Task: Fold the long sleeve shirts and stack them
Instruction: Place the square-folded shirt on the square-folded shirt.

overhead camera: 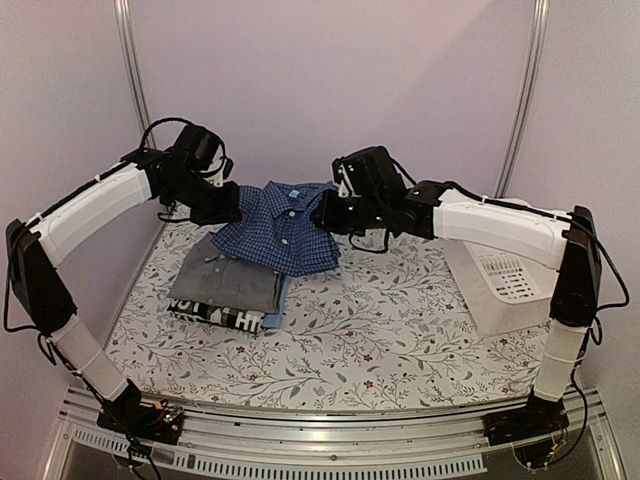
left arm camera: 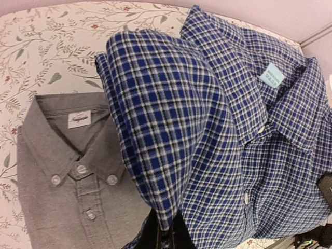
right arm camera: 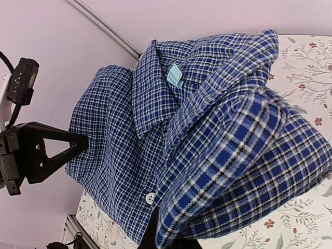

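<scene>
Table [overhead camera: 400,340]: floral-print cover, spans the whole work area.

White basket [overhead camera: 505,285]: on the right side of the table, standing upright under the right arm, well apart from the shirts.

Stack, left of centre: the grey shirt [overhead camera: 225,275] lies folded on top, collar toward the far edge. A light blue shirt [overhead camera: 277,312] shows only as an edge at the stack's near right. A dark patterned shirt [overhead camera: 213,315] is at the bottom, with only its near edge in view.

Blue check shirt [overhead camera: 285,235]: toward the far centre of the table, between the two grippers, collar far, front placket up. Its left part overlaps the far right corner of the grey shirt.

Left gripper [overhead camera: 235,208]: at the check shirt's left side. The left wrist view shows its claw closed on a doubled fold of the check cloth, which drapes over the fingers [left arm camera: 165,236].

Right gripper [overhead camera: 322,215]: at the shirt's right side, likewise clamped on a bunched fold. Its fingers are almost wholly hidden by the cloth.

Small items: pale blue neck tag [left arm camera: 272,75] inside the check collar, white neck label [left arm camera: 79,119] on the grey shirt, and white buttons [right arm camera: 150,197] on the check placket.
</scene>
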You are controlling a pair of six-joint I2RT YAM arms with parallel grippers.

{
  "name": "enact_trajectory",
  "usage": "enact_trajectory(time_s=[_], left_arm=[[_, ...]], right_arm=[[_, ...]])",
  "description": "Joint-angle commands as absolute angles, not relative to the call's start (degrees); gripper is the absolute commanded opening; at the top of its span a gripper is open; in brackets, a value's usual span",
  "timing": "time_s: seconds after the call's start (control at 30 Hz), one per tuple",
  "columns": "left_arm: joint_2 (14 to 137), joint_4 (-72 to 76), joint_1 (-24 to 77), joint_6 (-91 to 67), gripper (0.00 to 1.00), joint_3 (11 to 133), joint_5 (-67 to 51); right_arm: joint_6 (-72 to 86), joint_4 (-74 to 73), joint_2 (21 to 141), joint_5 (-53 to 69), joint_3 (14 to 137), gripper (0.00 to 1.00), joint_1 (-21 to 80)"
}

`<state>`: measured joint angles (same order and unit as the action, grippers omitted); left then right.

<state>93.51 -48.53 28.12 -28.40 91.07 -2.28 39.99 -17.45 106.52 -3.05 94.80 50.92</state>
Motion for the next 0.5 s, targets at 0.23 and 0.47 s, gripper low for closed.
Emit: enact_trajectory(time_s=[0.23,0.47], left_arm=[[84.21,-53.92,16.22,-23.54,0.00,81.61,3.50],[81.66,-54.26,10.50,-22.06,0.00,77.20,2.72]], right_arm=[[45.07,-9.17,125.42,7.93,112.71,0.00,54.95],[48.25,-7.32,131.80,11.99,117.92,0.00,56.17]])
